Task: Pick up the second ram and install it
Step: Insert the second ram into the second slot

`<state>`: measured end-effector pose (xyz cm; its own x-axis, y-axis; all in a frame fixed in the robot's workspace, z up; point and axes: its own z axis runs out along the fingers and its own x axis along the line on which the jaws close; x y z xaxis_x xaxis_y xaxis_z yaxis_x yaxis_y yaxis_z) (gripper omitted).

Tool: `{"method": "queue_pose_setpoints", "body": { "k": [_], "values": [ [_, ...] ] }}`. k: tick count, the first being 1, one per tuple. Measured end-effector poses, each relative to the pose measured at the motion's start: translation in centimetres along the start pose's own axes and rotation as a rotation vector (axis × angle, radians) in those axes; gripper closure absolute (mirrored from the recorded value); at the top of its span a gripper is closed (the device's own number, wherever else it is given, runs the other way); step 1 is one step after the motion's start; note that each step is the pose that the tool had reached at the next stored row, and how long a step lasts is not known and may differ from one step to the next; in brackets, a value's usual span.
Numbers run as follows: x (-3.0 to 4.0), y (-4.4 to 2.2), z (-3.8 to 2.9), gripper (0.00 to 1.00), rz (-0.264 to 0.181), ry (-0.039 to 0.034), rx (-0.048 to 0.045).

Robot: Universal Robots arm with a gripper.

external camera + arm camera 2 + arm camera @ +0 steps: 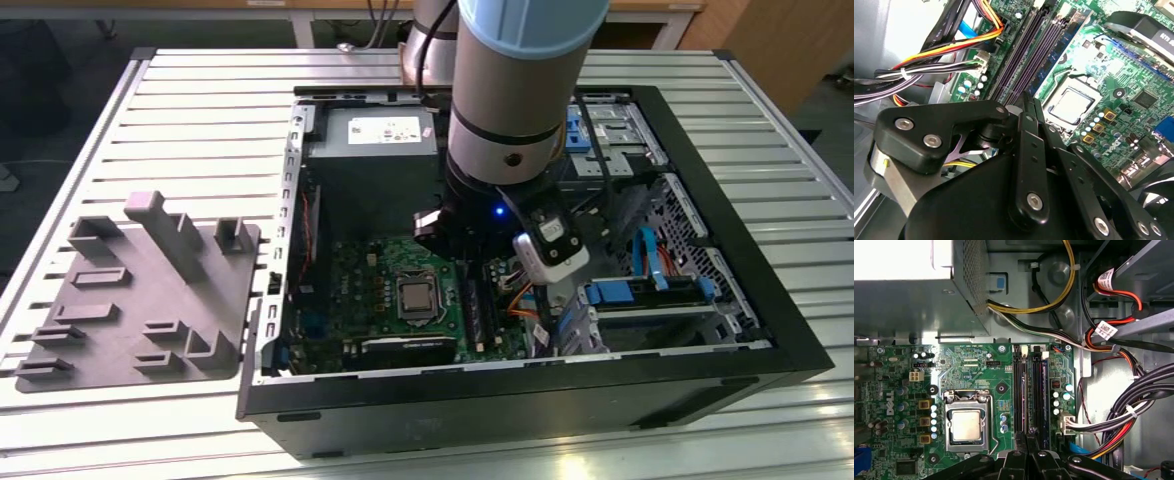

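- The bench (pixel 200 100) carries an open computer case (pixel 747 330); the grey holder tray (pixel 134 300) lies well apart from it, toward the exterior view's left, and I see no stick standing in it
- My arm reaches down into the case over the motherboard (pixel 979 365), between the power supply (pixel 374 150) and the drive cage (pixel 641 290)
- The memory slots (pixel 1029 390) run as long black parallel lines beside the processor socket (pixel 966 425); bundled cables (pixel 1124 415) lie on their other side
- The second ram (pixel 1043 400), as I judge it, is the thin dark-blue edge standing in the slot farthest from the socket; I cannot be sure which stick it is; its long axis follows the slots, running straight away from me toward the power supply
- My fingers (pixel 1026 145) are drawn together with barely a sliver between them, tips down over about the middle of the slot bank, just beside that blue edge; whether they pinch the board or merely press at it I cannot tell; in the first wrist view they sit slightly toward the socket side of it
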<state>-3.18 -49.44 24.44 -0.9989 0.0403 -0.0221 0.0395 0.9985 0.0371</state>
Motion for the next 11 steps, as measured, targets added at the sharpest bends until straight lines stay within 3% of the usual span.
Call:
{"method": "queue_pose_setpoints", "body": {
  "k": [11],
  "values": [
    [-0.43,0.01,0.02,0.88,0.0,0.0012,0.0001]
  ]
}}
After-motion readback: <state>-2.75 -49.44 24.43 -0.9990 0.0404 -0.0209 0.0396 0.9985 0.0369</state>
